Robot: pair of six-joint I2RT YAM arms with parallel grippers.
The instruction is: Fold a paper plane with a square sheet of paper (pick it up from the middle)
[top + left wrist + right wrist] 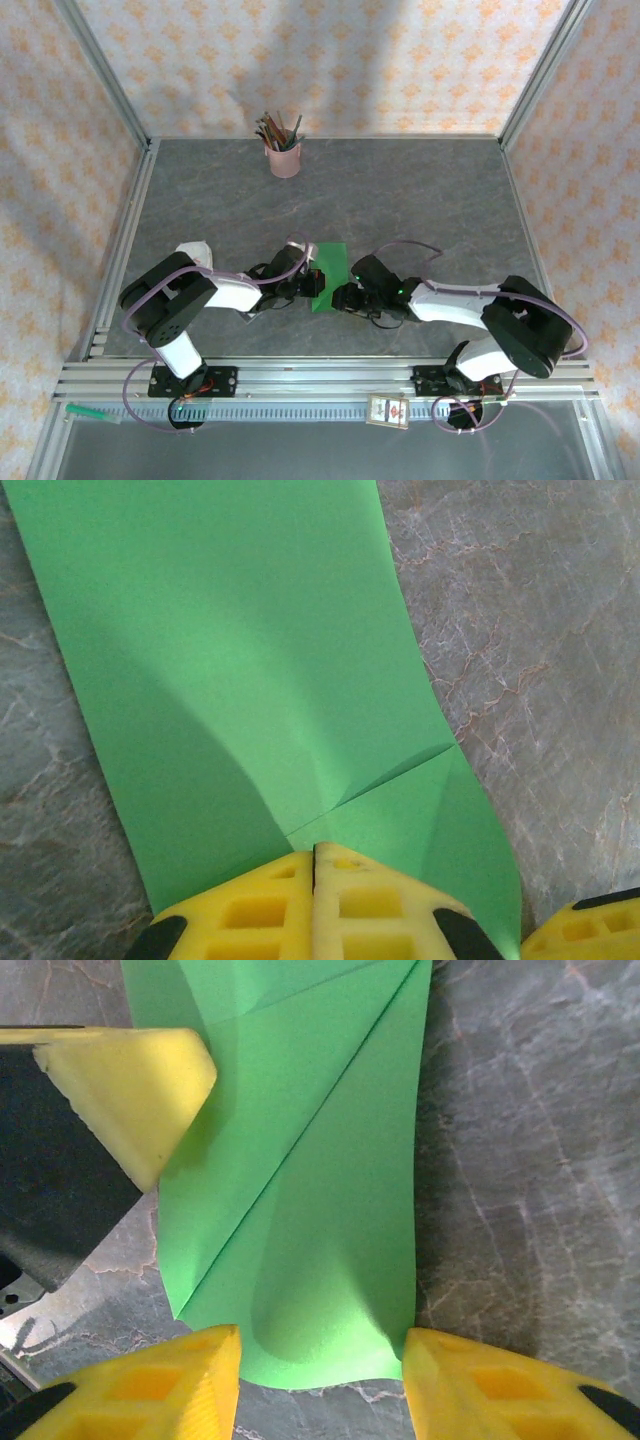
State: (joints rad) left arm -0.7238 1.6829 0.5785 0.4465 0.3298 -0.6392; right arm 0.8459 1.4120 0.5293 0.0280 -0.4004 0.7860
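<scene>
Grey marbled desk (420, 200), floral walls (330, 60); pencil cup (284, 158) at 12 o'clock. Creased square sheet of paper (330, 272) toward 6 o'clock. Arms bent inward: left end effector (313, 852) pinches sheet middle, right end effector (318, 1345) spread astride its end.

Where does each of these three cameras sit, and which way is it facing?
Top external: above and behind the arms, looking down on the table and the square sheet of paper; both arms show, left end effector and right end effector at the paper.
Left wrist: on the left arm, looking along its shut yellow fingers, which pinch the paper's middle.
Right wrist: on the right arm, facing the paper between its open fingers.
Shared: both wrist views show the paper and the other arm's finger.
</scene>
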